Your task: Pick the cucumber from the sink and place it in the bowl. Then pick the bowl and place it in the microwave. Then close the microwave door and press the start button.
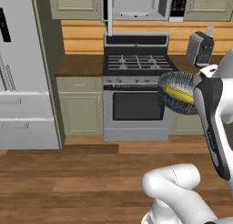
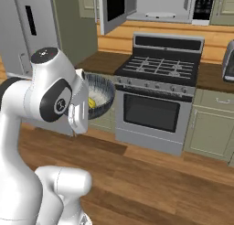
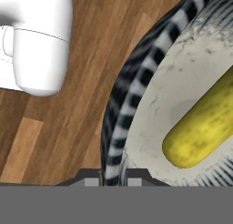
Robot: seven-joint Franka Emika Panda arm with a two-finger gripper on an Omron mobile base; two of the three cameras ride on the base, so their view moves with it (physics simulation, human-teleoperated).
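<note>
Tool: your two-finger gripper [image 3: 113,181] pinched the rim of the round ribbed grey-blue bowl [image 1: 178,92] | Load: stubby yellow-green cucumber [image 3: 205,124] lay inside, carried before the stove | Risk: you tilted it; cucumber might have rolled out, thin-rim grip might have slipped.

We see the bowl [image 3: 136,91] with ribbed striped walls and a matt, speckled pale inside, and the cucumber [image 3: 205,125] looks smooth, slightly waxy yellow. Lower frame: glossy plank wood floor [image 1: 68,182]. The stove [image 1: 134,104] is brushed grey metal with dark glass.
</note>
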